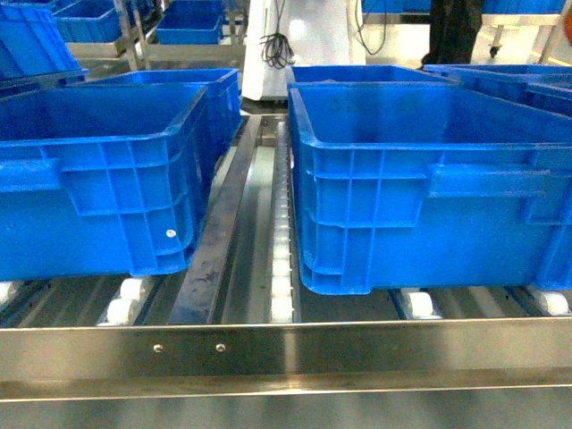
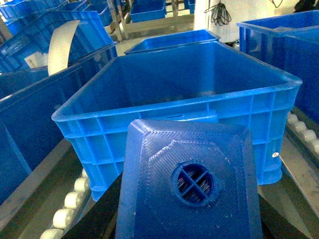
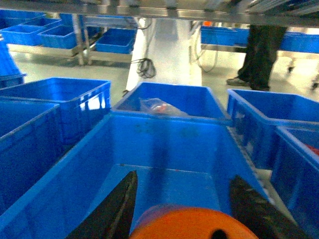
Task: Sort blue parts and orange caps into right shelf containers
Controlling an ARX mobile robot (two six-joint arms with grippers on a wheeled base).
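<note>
Head view: 2 big blue crates up front – left one (image 1: 98,179), right one (image 1: 429,188) – plus approx 2 more behind, others partly cut off at edges. 1 blue part (image 2: 192,181), filling the left wrist cam's foreground. 1 orange cap (image 3: 192,224) between the right gripper's (image 3: 182,211) 2 dark jaws – crate count beyond them unclear.

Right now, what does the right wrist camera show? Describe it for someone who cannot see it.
An orange cap sits between the right gripper's two dark fingers, being let go over a large blue crate. More blue crates surround it, and a person's legs stand behind.
</note>
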